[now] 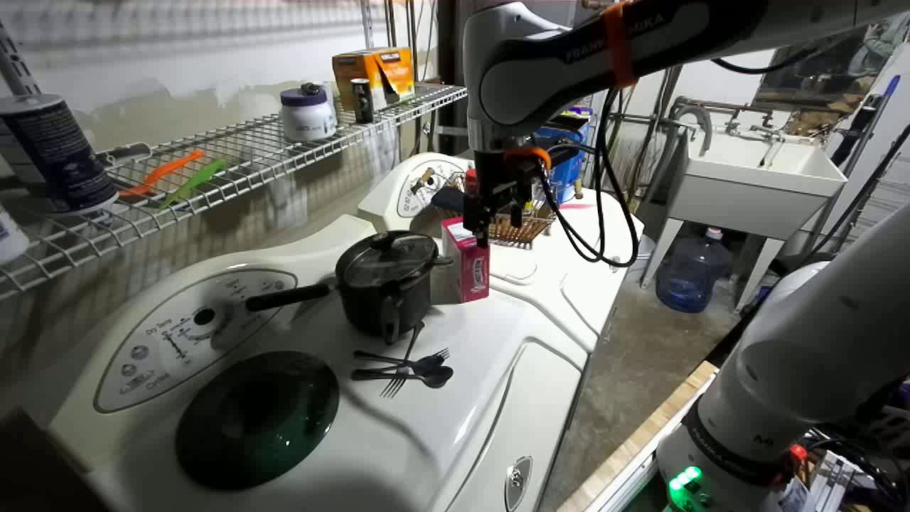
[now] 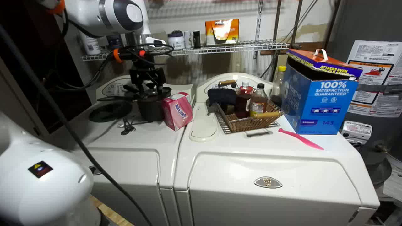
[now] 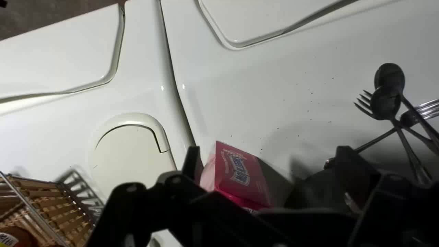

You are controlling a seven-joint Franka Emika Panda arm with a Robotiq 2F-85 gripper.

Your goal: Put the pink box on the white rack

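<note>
Exterior views, both: white surface point(image 2: 150, 138) below long white rack point(image 2: 245, 48). On surface, tall blue box point(image 2: 323, 106), well apart from black pot point(image 1: 384, 302); slatted wire basket point(image 2: 251, 124) between. Black pot next, lidded. Then hand point(image 3: 269, 160), spread wide in wrist view, right by pink box point(image 1: 470, 267); over or behind, can't tell; touching or apart, can't tell either. Pink box on surface, just beside black pot. Last and smallest: dark cutlery point(image 1: 435, 376), crossed loosely, near black pot.
</note>
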